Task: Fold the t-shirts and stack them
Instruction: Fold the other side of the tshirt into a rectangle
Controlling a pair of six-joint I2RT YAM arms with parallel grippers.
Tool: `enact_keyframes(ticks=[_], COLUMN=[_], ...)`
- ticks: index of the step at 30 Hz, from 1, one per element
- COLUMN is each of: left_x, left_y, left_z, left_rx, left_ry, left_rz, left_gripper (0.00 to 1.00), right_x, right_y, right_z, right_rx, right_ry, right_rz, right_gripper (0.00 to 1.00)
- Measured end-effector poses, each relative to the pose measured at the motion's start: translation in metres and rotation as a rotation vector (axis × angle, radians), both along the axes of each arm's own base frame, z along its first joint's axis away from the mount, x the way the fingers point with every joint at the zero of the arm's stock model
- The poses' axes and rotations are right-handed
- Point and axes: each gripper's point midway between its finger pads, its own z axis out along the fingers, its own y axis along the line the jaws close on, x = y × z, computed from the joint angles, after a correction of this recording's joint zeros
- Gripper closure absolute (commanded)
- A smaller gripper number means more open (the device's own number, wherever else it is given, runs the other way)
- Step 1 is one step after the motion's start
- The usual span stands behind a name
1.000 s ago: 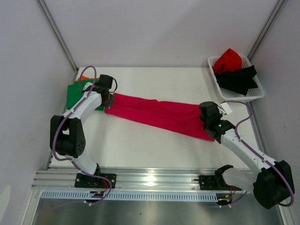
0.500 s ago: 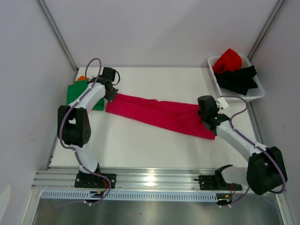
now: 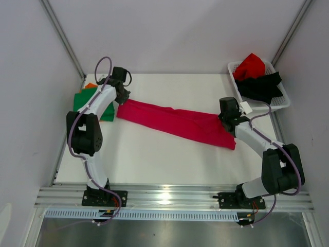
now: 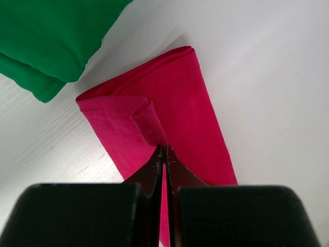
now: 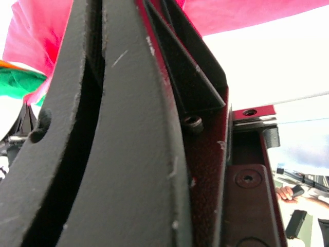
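1. white basket [image 3: 267, 107] in the far right corner; a red shirt [image 3: 250, 66] heaped on a black shirt [image 3: 261, 87] inside
2. magenta shirt [image 3: 175, 123] stretched across mid-table; left gripper [image 4: 163, 150] pinched tight on its left end; right gripper [image 3: 226, 117] looks clamped on the right end
3. green shirt [image 3: 82, 102] near the far left corner; orange shirt [image 3: 90, 85] peeking out beside it

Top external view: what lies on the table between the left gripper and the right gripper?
The magenta-pink t-shirt, folded into a long strip, runs from the left gripper to the right gripper. The top external view shows it.
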Motion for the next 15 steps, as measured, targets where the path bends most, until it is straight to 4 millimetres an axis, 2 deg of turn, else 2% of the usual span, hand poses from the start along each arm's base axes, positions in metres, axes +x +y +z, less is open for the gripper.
enact_keyframes(ticks=[7, 15], left_x=[0.000, 0.010], left_y=[0.005, 0.004], left_z=[-0.005, -0.009], left_rx=[0.001, -0.002], left_ry=[0.020, 0.026], left_rz=[-0.004, -0.021], left_gripper=[0.99, 0.99], right_x=[0.020, 0.042], right_y=[-0.003, -0.006], right_z=[-0.003, -0.011], right_rx=[0.009, 0.015], right_ry=[0.005, 0.023], right_rz=[-0.005, -0.010], right_gripper=[1.00, 1.00])
